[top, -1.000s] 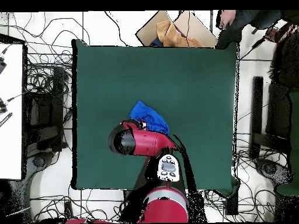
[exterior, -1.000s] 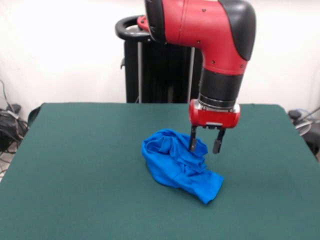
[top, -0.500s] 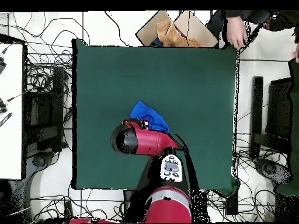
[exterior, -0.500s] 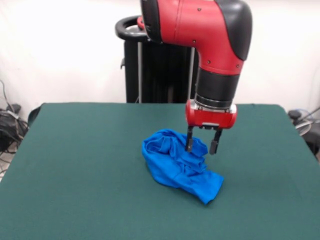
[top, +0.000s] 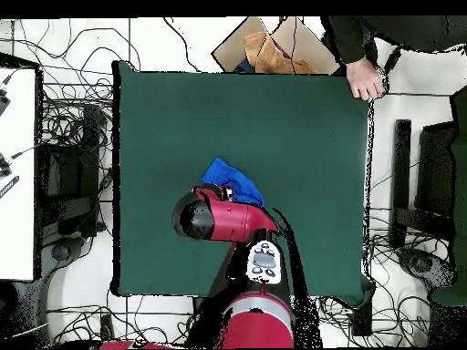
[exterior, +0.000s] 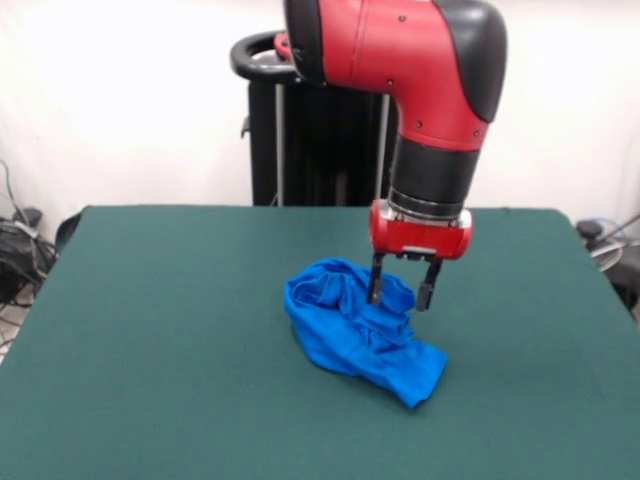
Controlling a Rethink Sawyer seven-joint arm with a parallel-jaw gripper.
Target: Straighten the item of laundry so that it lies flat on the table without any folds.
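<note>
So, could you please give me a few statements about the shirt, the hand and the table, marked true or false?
1. The blue shirt lies crumpled in a heap on the green table. True.
2. The hand is shut on the shirt. False: it is open, its fingers apart just above the heap.
3. The shirt hangs over the table's edge. False: it lies well inside the edges.
4. A person's hand shows at a table corner in the overhead view. True.
5. The shirt's print is visible. False: only plain blue folds show.
</note>
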